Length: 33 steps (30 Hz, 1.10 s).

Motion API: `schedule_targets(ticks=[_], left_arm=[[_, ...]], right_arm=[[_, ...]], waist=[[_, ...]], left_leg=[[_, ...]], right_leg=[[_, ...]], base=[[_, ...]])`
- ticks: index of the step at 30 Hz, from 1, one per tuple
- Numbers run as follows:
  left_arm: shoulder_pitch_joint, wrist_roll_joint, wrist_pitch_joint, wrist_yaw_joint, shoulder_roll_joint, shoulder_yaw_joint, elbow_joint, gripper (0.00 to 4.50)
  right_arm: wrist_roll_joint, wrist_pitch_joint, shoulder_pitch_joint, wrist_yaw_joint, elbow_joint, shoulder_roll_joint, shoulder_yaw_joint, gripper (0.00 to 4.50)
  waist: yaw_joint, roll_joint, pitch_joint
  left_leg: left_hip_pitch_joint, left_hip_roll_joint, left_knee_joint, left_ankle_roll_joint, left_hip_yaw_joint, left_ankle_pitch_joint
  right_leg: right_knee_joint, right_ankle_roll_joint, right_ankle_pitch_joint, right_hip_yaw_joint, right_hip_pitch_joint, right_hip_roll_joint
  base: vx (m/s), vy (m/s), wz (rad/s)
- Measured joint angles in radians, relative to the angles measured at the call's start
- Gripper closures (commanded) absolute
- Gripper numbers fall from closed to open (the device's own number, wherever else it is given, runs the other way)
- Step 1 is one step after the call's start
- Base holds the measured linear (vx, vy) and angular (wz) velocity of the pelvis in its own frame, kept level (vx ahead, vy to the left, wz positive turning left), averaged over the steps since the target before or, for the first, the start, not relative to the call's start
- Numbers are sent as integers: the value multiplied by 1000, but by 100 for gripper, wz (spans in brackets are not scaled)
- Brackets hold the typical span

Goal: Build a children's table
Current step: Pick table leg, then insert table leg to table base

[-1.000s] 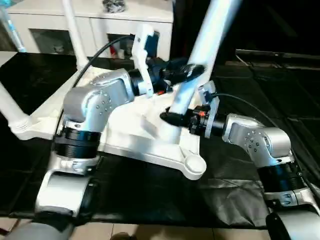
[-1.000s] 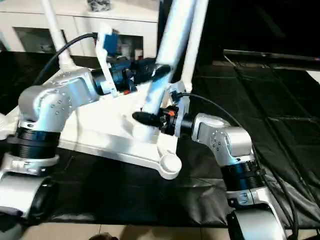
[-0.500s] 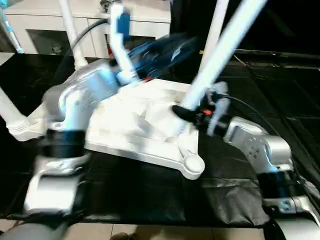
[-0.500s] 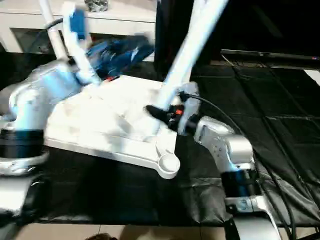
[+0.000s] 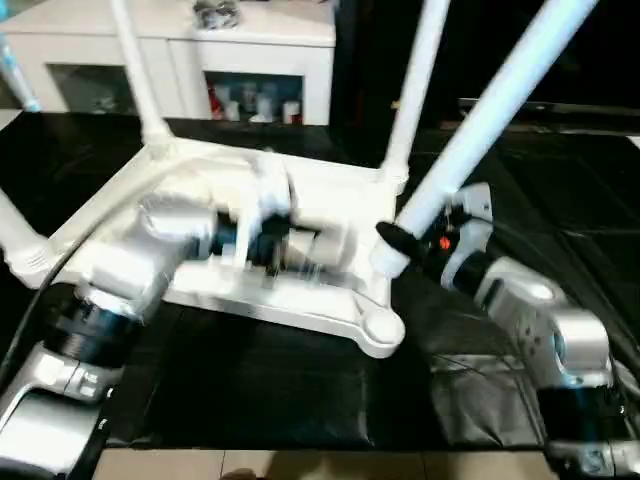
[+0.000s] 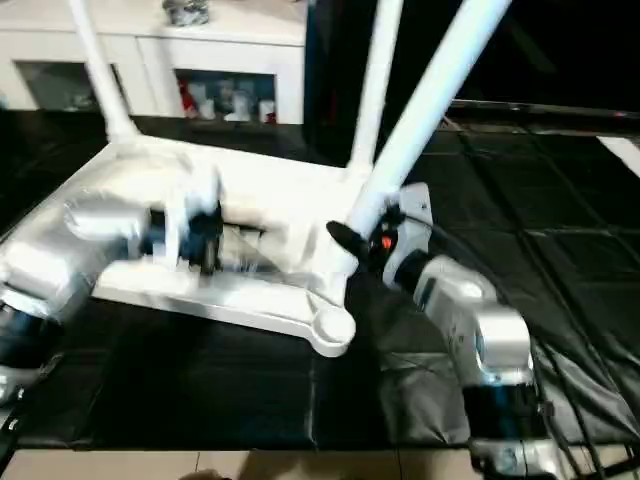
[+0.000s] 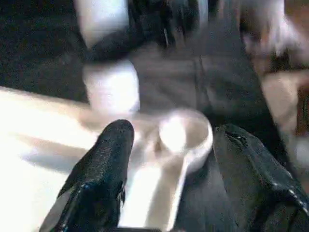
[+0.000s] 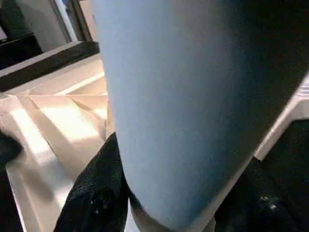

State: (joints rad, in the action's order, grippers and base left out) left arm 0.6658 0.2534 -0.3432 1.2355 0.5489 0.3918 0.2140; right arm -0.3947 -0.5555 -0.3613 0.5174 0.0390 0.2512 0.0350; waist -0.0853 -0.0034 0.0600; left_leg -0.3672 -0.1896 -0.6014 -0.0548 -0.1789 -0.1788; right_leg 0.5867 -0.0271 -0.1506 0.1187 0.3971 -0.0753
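Our right gripper [image 5: 392,243] had its two black fingers [image 8: 91,193] clamped on a long tapered white plastic tube leg [image 5: 490,120] near its thick lower end. From the grip the leg slanted upward and away to our right, its foot hanging just above the white square plastic table top [image 5: 200,175], which lay upside down on the black mat [image 5: 300,390]. Just below and before that gripper sat an empty round corner socket [image 5: 377,327] of the top.

Our left gripper [image 7: 169,154] hovered over the top's near edge with its black fingers [image 7: 104,169] spread apart and nothing between them; the same round socket [image 7: 186,137] lay beneath the gap. Beyond it, further white legs [image 5: 415,80] stood upright in the far corners, another [image 5: 130,65] on the far left. Behind the top stood a white cabinet with glass doors [image 5: 250,50].
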Motion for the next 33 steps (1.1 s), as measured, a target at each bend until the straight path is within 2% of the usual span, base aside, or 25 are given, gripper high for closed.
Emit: schedule_targets(ticks=[2, 3, 6, 8, 9, 14, 17, 19, 20, 26, 33], left_arm=[[-2, -38, 35, 2, -1, 28, 35, 148], [0, -56, 52, 2, -1, 37, 49, 167], [12, -117, 127, 6, -2, 80, 123, 188], [13, -138, 151, 16, -7, 99, 154, 198], [13, -143, 156, 21, -8, 107, 162, 220], [28, -176, 207, 28, -18, 119, 217, 252], [45, -207, 245, 27, -37, 129, 269, 287], [47, -215, 263, 27, -50, 133, 291, 291], [51, -222, 278, 27, -60, 136, 316, 310], [56, -250, 305, 24, -69, 136, 367, 346], [67, -275, 340, 25, -92, 137, 434, 415]], right_arm=[[3, 3, 10, -7, 0, -8, -5, 259], [5, 5, 10, -10, 0, -11, -6, 259], [10, 26, 20, -13, -29, -26, -12, 259], [11, 36, 23, -13, -36, -32, -20, 259], [12, 37, 23, -13, -37, -32, -24, 259], [14, 40, 37, -15, -38, -32, -25, 259], [17, 41, 49, -18, -38, -33, -31, 259], [17, 42, 49, -18, -39, -34, -35, 259], [18, 43, 49, -18, -39, -34, -35, 259], [21, 46, 49, -19, -39, -35, -39, 259], [25, 47, 49, -18, -39, -38, -46, 259]], waist=[[1, 0, 0], [0, 1, 0], [0, 10, -2], [-1, 12, -2], [-1, 12, -2], [-2, 12, -2], [-2, 13, -2], [-2, 13, -2], [-2, 13, -2], [-1, 13, -2], [-5, 13, -2]], left_leg=[[0, 0, 0, 0, 0, 0], [0, 0, 0, 0, 0, 0], [0, 0, 0, 0, 0, 0], [0, 0, 0, 0, 0, 0], [0, 0, 0, 0, 0, 0], [-1, 0, 0, 0, 0, 0], [0, 0, 0, 0, 0, 0], [0, 0, 0, 0, 0, 0], [0, 0, 0, 0, 0, 0], [0, 0, 0, 0, 0, 0], [0, 0, 0, 0, 0, 0]], right_leg=[[0, 0, 0, 0, 0, 0], [0, 0, 0, 0, 0, 0], [0, 0, 0, 0, -1, 0], [0, 0, 0, 0, 0, 0], [1, 0, 0, 0, 0, 0], [1, 0, 0, 0, 0, 0], [1, 0, 0, 0, 0, 0], [1, -1, 0, 0, 0, 0], [1, -1, 0, 0, 0, 0], [1, -1, 0, 0, 0, 0], [1, -1, 0, 0, 0, 0]], base=[[0, 0, 0], [0, 0, 0], [0, 0, 0], [0, 0, 0], [0, 0, 0], [0, 0, 0], [0, 0, 0], [0, 0, 0], [0, 0, 0], [0, 0, 0], [0, 0, 0]])
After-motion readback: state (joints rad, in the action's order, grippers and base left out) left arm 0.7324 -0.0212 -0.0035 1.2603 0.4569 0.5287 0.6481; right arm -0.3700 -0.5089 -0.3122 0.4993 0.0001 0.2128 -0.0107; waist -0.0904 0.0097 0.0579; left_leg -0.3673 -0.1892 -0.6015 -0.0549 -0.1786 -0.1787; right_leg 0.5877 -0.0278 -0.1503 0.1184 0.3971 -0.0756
